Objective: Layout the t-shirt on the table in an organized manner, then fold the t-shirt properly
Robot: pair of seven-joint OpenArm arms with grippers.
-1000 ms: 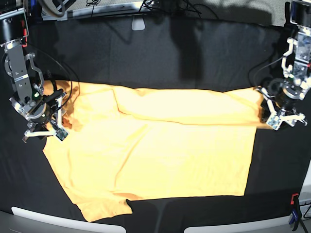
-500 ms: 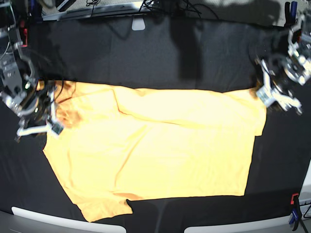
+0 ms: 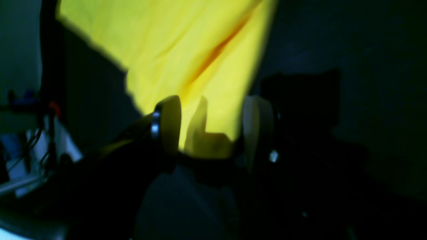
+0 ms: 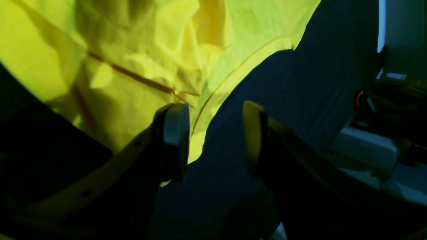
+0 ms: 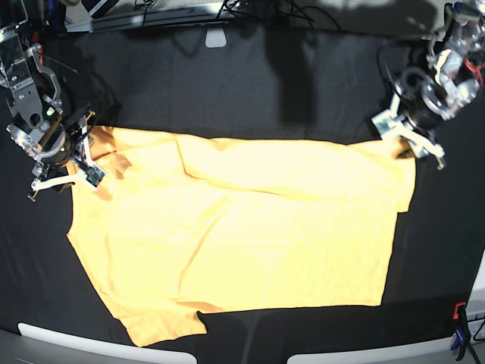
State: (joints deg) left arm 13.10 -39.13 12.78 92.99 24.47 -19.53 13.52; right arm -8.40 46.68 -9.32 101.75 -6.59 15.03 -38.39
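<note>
Fabric of the t-shirt (image 5: 242,235) lies spread flat on the table (image 5: 227,83), its long axis running side to side across the base view, straight hem edge toward my left arm, rumpled end toward my right. My left gripper (image 5: 408,140) hangs parted above the shirt's far corner, gripping nothing. My right gripper (image 5: 64,174) is likewise parted and empty, over the opposite edge.
</note>
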